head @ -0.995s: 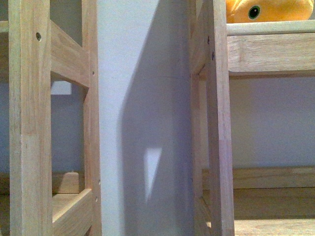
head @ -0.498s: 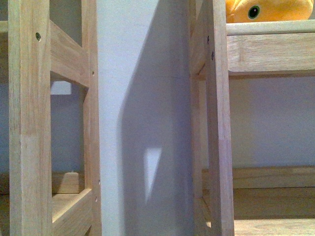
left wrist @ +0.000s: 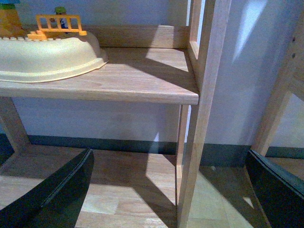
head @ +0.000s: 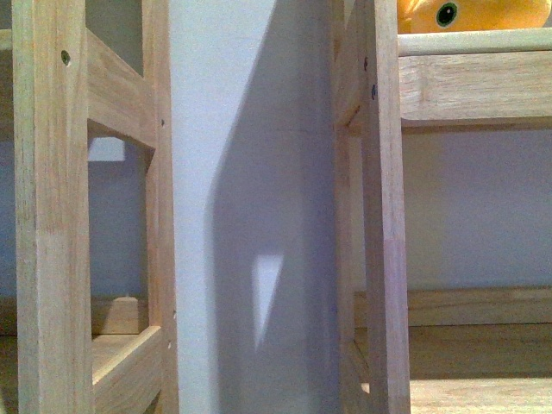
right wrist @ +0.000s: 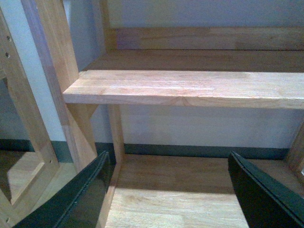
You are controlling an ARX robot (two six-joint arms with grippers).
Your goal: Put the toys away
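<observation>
Wooden shelves [head: 470, 86] — plush [head: 470, 15] on top

No legible text, label, brand, number or sign in any view; wooden shelf units [head: 384, 216], wall [head: 250, 129], plush toy [head: 470, 15] at one o'clock and cream plastic toy [left wrist: 47, 57] all carry no readable marking.

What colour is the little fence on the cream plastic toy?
Yellow-orange; the fence shows best in the left wrist view, atop the cream toy.
</observation>
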